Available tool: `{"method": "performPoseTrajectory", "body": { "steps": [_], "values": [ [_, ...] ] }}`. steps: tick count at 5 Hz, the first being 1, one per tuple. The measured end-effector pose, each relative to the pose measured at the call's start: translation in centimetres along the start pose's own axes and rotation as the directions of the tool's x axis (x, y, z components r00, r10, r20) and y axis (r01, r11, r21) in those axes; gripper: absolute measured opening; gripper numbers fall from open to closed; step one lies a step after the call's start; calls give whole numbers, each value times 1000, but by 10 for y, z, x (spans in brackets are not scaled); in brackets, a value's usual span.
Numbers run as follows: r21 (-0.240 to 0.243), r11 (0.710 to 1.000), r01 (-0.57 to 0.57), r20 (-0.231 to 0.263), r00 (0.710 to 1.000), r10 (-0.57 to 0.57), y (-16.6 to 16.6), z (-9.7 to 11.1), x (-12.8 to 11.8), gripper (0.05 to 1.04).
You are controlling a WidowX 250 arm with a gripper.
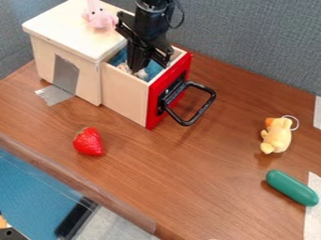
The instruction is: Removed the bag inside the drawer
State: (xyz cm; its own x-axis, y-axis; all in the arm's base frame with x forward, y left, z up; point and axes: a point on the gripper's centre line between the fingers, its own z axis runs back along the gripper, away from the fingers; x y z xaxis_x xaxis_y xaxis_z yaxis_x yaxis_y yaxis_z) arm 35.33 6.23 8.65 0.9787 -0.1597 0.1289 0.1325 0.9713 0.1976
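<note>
Hanging with its fingers closed together, the gripper [151, 66] sits partly inside the open wooden drawer [125, 97]. Low beside one fingertip lies the bag [141, 74], probably light, soft and slack; a pinch across its middle should serve. It looks whitish, mottled, partly hidden.

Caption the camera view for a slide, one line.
The claw at the open, red-fronted drawer; a strawberry, a yellow toy and a green object lie on the wooden tabletop.
</note>
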Motion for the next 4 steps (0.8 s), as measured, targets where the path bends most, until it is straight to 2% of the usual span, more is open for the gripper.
{"method": "performPoseTrajectory", "body": {
  "steps": [1, 2, 3, 4],
  "values": [
    [-2, 1000, -3, 16, 1000, 3, 2, 6, 0, 69],
    [18, 1000, 1, 10, 1000, -2, 5, 5, -2, 215],
    [39, 999, 1, -4, 1000, -1, 6, 0, -2, 475],
    [58, 998, 20, -18, 1000, -19, 4, -5, -2, 789]
  ]
}}
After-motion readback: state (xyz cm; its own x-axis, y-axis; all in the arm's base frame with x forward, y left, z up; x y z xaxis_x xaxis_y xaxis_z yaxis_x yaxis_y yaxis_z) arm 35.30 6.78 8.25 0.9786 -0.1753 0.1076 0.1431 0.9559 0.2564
